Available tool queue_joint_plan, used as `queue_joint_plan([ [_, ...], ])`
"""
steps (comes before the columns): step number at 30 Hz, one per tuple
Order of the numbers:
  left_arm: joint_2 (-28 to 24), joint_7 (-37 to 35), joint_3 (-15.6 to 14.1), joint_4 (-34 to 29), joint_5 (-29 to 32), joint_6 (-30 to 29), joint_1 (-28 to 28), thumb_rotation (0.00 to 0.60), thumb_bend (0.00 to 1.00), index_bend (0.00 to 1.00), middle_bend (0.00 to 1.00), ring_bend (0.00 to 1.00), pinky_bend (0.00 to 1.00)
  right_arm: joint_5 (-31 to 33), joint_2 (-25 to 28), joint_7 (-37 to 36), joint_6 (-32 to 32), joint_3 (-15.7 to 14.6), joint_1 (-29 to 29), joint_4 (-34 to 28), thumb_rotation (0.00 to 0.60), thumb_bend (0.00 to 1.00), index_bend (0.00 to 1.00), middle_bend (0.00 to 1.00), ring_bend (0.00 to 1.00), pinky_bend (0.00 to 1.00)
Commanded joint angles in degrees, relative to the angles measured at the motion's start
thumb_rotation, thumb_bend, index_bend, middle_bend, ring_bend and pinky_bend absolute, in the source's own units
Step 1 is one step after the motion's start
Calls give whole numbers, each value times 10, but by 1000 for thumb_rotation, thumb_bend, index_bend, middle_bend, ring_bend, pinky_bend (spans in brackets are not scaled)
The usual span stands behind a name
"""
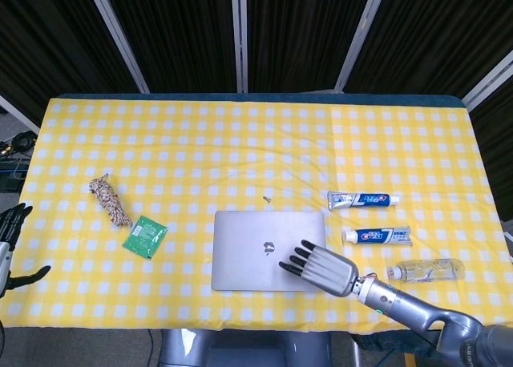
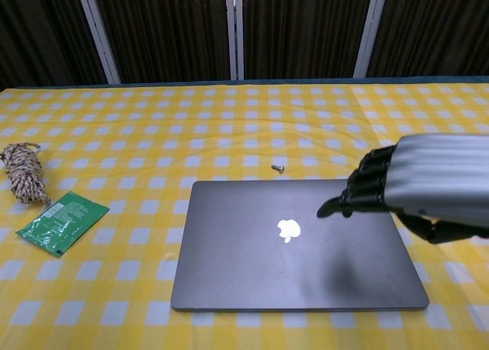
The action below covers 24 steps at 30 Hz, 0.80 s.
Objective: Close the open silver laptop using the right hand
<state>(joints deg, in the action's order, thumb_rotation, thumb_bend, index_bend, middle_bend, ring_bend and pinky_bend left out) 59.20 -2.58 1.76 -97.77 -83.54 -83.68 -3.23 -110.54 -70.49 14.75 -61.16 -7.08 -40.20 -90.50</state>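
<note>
The silver laptop [image 1: 268,249] [image 2: 294,243] lies flat on the table with its lid down and its logo facing up. My right hand [image 1: 322,268] [image 2: 416,188] hovers just above the lid's right part, palm down, fingers partly curled and holding nothing; a shadow under it shows a gap. My left hand [image 1: 11,247] hangs off the table's left edge, fingers apart and empty; the chest view does not show it.
A small screw [image 1: 268,198] [image 2: 280,167] lies just behind the laptop. Two toothpaste tubes [image 1: 362,199] [image 1: 377,235] and a clear bottle [image 1: 425,270] sit to the right. A rope bundle [image 1: 109,200] [image 2: 23,171] and green packet [image 1: 145,235] [image 2: 63,221] lie left.
</note>
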Motion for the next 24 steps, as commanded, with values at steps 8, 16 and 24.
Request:
queue_joint_plan([
  [8, 12, 13, 7, 18, -18, -38, 7, 600, 0, 0, 0, 0, 0, 143, 110, -64, -216, 44, 152, -62, 600, 0, 0, 0, 0, 0],
  [16, 21, 0, 0, 32, -43, -60, 15, 600, 0, 0, 0, 0, 0, 216, 87, -101, -286, 42, 248, -55, 600, 0, 0, 0, 0, 0],
  [24, 9, -13, -7, 20, -58, -70, 22, 600, 0, 0, 0, 0, 0, 222, 44, -158, -317, 47, 296, 7, 600, 0, 0, 0, 0, 0],
])
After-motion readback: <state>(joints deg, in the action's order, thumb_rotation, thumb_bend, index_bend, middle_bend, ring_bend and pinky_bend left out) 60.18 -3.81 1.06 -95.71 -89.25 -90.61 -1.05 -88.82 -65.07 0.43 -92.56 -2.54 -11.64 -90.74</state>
